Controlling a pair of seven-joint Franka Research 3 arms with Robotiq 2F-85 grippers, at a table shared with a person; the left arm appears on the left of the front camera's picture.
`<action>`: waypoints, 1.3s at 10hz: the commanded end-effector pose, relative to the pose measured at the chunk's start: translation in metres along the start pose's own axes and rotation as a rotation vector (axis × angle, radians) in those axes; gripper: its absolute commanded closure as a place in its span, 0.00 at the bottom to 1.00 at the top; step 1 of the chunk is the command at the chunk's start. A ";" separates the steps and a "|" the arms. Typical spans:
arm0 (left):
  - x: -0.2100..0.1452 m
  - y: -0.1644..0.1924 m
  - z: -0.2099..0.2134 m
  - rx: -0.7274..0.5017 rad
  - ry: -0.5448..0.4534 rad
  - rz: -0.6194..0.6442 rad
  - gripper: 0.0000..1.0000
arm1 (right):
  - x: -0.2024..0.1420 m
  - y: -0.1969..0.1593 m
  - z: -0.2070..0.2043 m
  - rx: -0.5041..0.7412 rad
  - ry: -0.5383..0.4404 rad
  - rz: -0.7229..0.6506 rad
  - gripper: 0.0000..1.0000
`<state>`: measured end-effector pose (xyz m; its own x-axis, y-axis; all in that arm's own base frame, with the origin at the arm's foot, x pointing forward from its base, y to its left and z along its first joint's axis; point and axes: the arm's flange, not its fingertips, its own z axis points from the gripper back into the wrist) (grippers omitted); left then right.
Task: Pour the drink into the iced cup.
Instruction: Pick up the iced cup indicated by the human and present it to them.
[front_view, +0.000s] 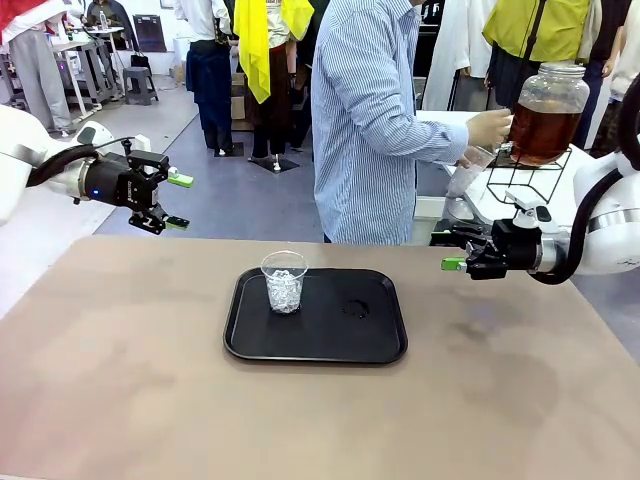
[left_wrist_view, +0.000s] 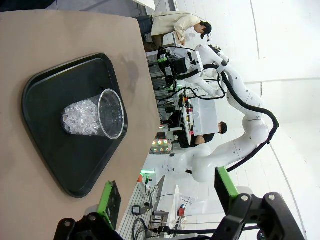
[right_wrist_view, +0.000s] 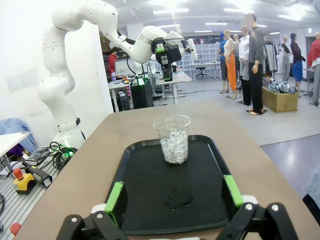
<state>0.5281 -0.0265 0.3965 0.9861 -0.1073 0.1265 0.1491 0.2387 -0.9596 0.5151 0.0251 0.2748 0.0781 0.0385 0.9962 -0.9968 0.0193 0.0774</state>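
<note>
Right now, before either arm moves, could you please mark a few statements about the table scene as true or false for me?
1. The iced cup stands upright on the black tray. True.
2. The left gripper is shut on the cup. False: it is open, in the air, apart from the cup, and holds nothing.
3. The cup is full of liquid. False: it holds ice alone.
4. The person's hand is at the glass jar of amber drink beyond the table. True.
5. The right gripper is open and empty. True.
</note>
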 end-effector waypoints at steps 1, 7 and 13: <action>0.000 -0.002 0.000 0.001 0.002 -0.005 0.00 | 0.003 -0.002 -0.002 0.002 0.005 0.001 0.00; 0.000 -0.002 0.000 0.001 0.002 -0.005 0.00 | 0.003 -0.002 -0.002 0.002 0.005 0.001 0.00; 0.000 -0.002 0.000 0.001 0.002 -0.005 0.00 | 0.003 -0.002 -0.002 0.002 0.005 0.001 0.00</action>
<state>0.5281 -0.0265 0.3965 0.9861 -0.1074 0.1265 0.1491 0.2387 -0.9596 0.5151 0.0251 0.2748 0.0781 0.0385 0.9962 -0.9968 0.0193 0.0774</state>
